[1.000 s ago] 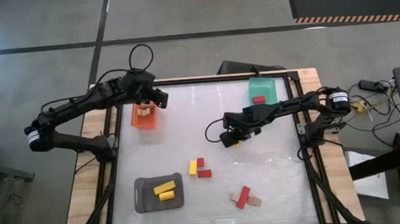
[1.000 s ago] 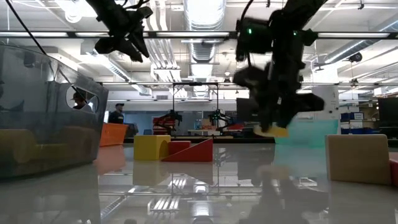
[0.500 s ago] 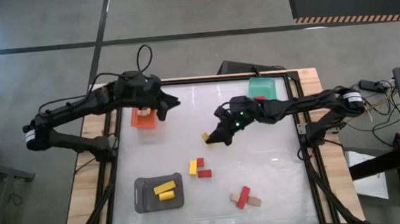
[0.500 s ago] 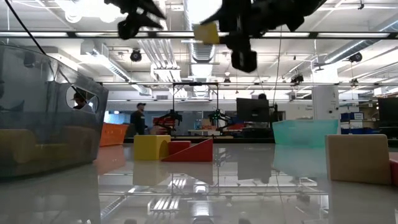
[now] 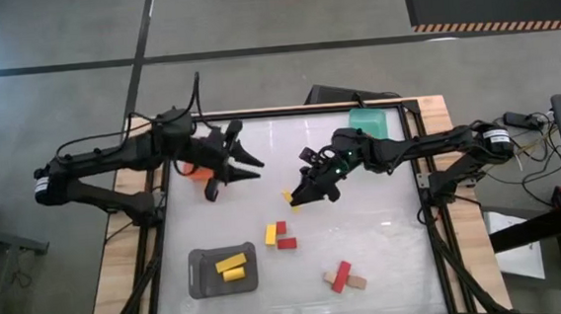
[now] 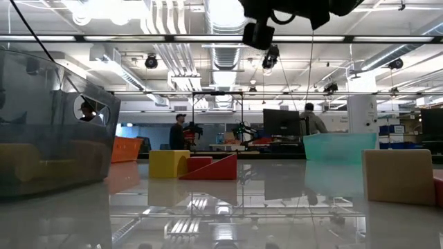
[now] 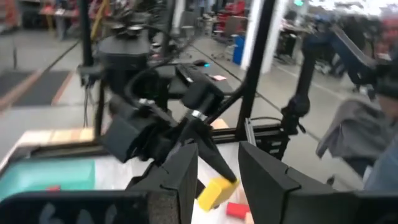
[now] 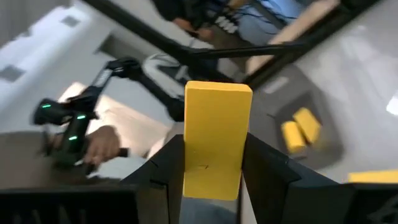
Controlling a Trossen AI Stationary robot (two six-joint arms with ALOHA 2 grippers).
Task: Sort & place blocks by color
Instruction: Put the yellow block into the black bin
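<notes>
Gripping a yellow block (image 8: pixel 217 139) between its two dark fingers, the right gripper (image 5: pixel 297 197) hangs above the middle of the white table (image 5: pixel 367 260), its arm reaching in from the right side. Seen from the right wrist, the block stands upright in the closed fingers, filling the gap between them. The left gripper (image 5: pixel 246 161) is just to the left of it, fingers spread apart with nothing between them, pointing toward the right gripper; from the left wrist view the yellow block shows just beyond the left fingers (image 7: pixel 186 174), held by the other arm. Under the left arm sits the orange tray (image 5: pixel 194 171), mostly hidden by it. A green tray (image 5: pixel 369 121) sits at the far edge of the table, behind the right arm. A grey tray (image 5: pixel 203 276) lies near the front left of the table with two yellow blocks (image 5: pixel 231 266) inside it. Loose on the table near the centre are a yellow block (image 5: pixel 270 235) and two red blocks (image 5: pixel 284 236) close together. Toward the front right, a red block (image 5: pixel 340 276) lies touching pale tan blocks (image 5: pixel 356 282). From table height the right arm shows only at the upper edge of the picture, clear of the surface, and people stand in the room far behind.
</notes>
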